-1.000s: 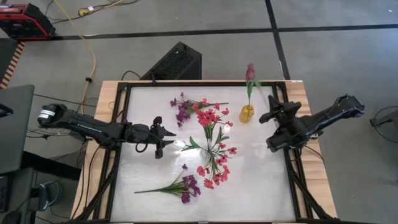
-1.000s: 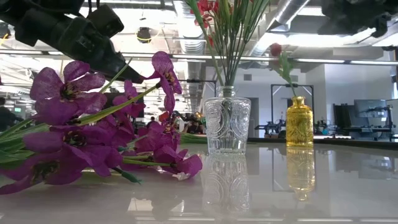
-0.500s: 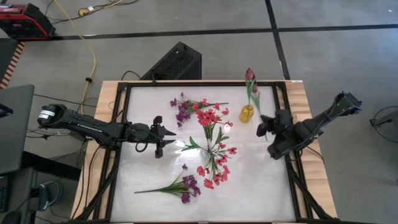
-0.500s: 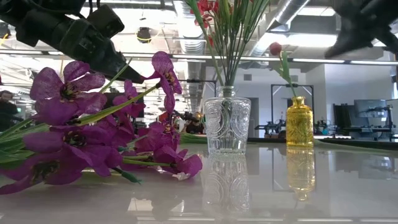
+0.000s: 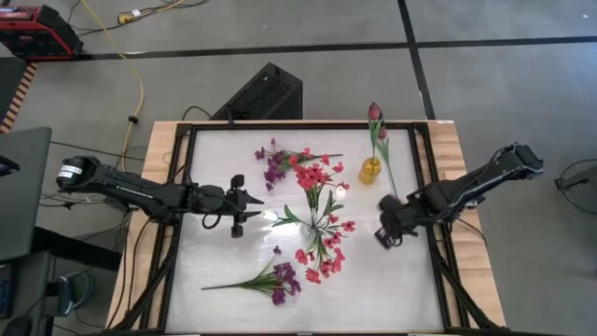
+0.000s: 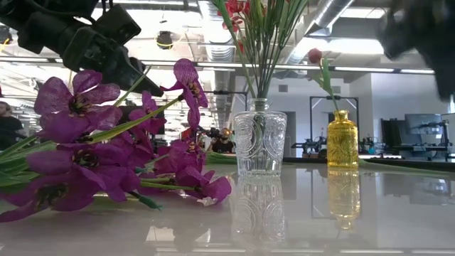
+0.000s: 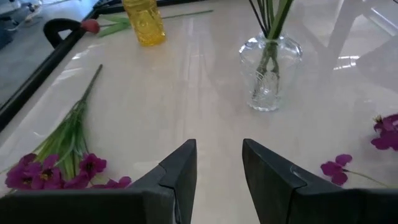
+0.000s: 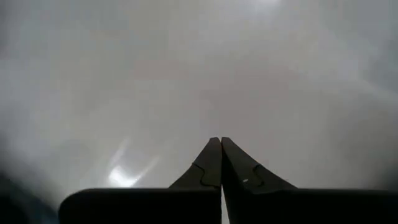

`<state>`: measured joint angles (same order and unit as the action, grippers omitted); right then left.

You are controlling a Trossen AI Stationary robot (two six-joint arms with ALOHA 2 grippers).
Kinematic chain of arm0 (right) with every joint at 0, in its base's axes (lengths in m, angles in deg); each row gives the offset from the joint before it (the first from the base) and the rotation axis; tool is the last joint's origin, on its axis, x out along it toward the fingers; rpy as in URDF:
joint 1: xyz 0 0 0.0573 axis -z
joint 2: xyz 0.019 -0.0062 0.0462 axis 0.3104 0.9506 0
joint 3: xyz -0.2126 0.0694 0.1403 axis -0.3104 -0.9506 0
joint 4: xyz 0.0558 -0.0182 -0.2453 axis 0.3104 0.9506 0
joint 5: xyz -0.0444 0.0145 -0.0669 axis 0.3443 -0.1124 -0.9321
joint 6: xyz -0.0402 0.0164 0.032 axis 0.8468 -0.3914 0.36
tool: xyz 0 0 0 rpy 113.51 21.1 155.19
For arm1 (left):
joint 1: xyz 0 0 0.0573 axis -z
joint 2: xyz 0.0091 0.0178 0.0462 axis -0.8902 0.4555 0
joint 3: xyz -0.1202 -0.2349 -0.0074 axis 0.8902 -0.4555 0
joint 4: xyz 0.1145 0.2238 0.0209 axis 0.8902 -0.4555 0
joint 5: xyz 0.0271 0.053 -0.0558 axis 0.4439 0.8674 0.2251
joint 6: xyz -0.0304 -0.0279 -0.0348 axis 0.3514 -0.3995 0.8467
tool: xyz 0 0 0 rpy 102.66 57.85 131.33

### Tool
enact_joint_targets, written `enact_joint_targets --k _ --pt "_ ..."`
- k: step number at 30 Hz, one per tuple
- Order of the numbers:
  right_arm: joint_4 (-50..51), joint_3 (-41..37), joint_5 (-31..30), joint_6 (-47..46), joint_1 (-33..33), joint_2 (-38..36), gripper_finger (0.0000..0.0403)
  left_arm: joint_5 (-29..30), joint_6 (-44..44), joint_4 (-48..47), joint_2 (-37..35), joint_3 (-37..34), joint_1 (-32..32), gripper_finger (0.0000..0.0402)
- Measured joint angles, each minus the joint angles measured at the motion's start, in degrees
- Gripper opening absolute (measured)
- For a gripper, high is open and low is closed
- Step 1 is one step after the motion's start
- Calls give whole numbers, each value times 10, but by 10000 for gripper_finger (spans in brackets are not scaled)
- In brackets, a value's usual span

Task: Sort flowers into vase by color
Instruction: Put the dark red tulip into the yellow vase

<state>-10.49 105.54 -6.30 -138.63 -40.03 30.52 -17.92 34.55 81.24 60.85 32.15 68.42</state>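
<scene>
The worktop (image 5: 215, 271) carries two purple sprays (image 5: 272, 278) (image 5: 276, 164) lying flat, red flowers (image 5: 322, 219) standing in the clear vase (image 6: 260, 142), and a maroon bud (image 5: 375, 113) in the yellow vase (image 5: 370, 170). The right gripper (image 5: 383, 231), jaws pressed together and empty, is lowered over bare worktop beside the yellow vase; opening before any stem is approached is advised. The left gripper (image 5: 248, 204) waits, jaws narrowly parted. Jaw states are resolved best in the wrist views; vase heights only in the low view.
</scene>
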Motion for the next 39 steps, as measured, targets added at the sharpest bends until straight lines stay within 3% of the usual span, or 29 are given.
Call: enact_joint_targets --k 6,9,16,23,29,35,39 --pt "-356 1 71 268 18 -26 23 -15 7 -26 0 0 0 119" --pt "-409 1 75 355 45 -63 24 -15 8 -38 0 0 0 119" --pt "-270 1 35 373 189 -178 29 -15 9 -52 0 0 0 119" --pt "-75 0 -154 313 364 -234 33 -15 14 -61 0 0 0 119" --pt "-48 0 -149 369 509 -205 54 -14 14 -49 0 0 0 119" --pt "-42 0 -81 473 644 -97 93 -14 31 -30 0 0 0 119" --pt "-50 0 -71 536 727 -33 136 -16 39 -34 0 0 0 119"
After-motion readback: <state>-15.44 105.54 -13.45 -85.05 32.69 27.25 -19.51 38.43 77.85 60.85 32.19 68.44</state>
